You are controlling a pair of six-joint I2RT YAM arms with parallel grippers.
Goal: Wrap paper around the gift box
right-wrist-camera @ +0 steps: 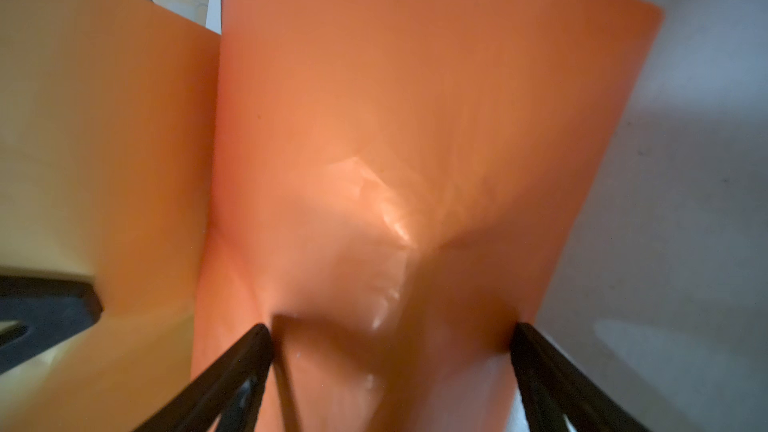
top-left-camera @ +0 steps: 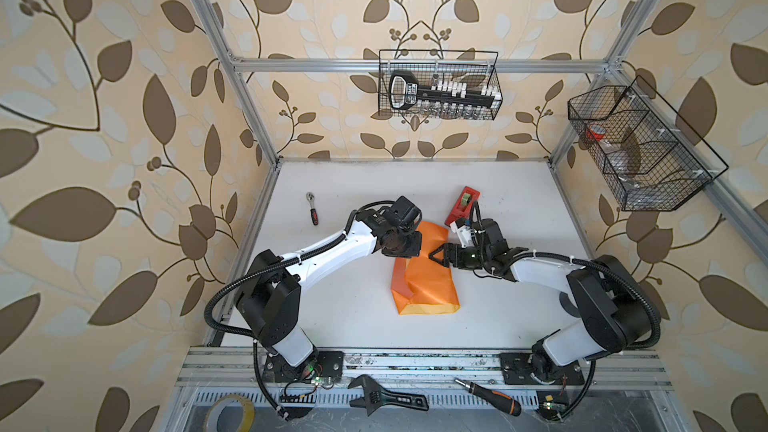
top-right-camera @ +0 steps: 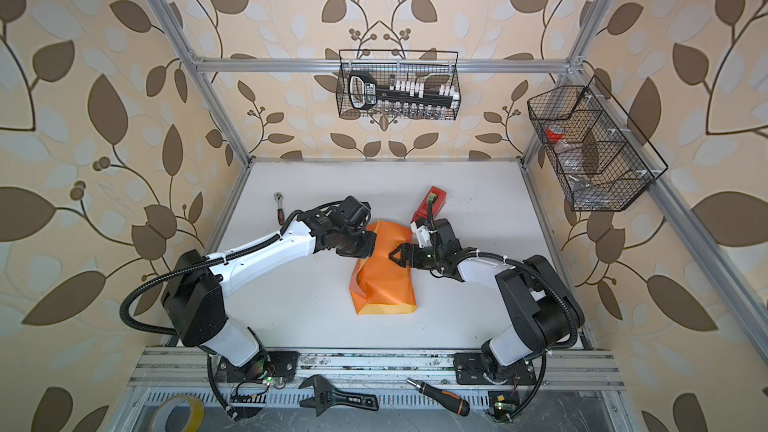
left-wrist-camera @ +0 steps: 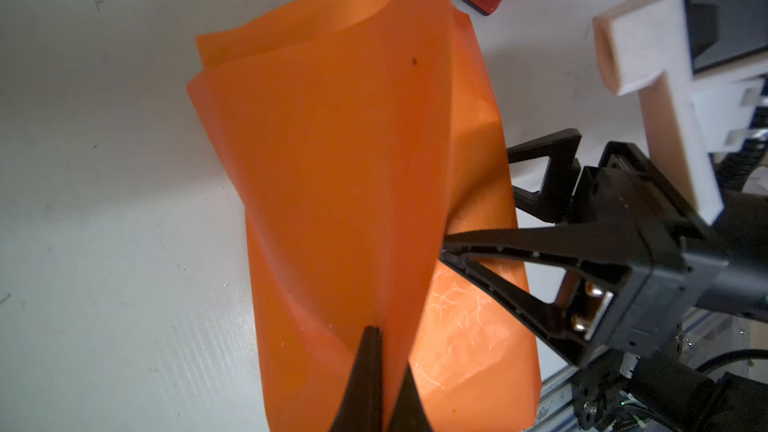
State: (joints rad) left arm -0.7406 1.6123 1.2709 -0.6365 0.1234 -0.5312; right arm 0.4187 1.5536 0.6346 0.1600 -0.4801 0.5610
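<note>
The paper [top-left-camera: 424, 284] [top-right-camera: 384, 284] lies mid-table, folded orange side out into a long bundle with a yellow strip along its near edge. The gift box is hidden; a boxy bulge shows under the paper [left-wrist-camera: 478, 160]. My left gripper [top-left-camera: 405, 255] [left-wrist-camera: 384, 342] hangs over the bundle's far left part, shut on a paper flap [left-wrist-camera: 332, 160] that it holds upright. My right gripper [top-left-camera: 432, 256] [right-wrist-camera: 392, 328] is open wide at the bundle's right side. Both of its fingertips [right-wrist-camera: 262, 334] touch the paper [right-wrist-camera: 415, 118], which dents between them.
A red tape dispenser [top-left-camera: 463, 205] stands just behind the right gripper. A small ratchet [top-left-camera: 312, 209] lies at the far left. Wire baskets [top-left-camera: 440, 85] [top-left-camera: 640, 147] hang on the frame. A wrench [top-left-camera: 386, 398], a screwdriver [top-left-camera: 488, 396] and a tape roll [top-left-camera: 230, 411] lie below the front rail.
</note>
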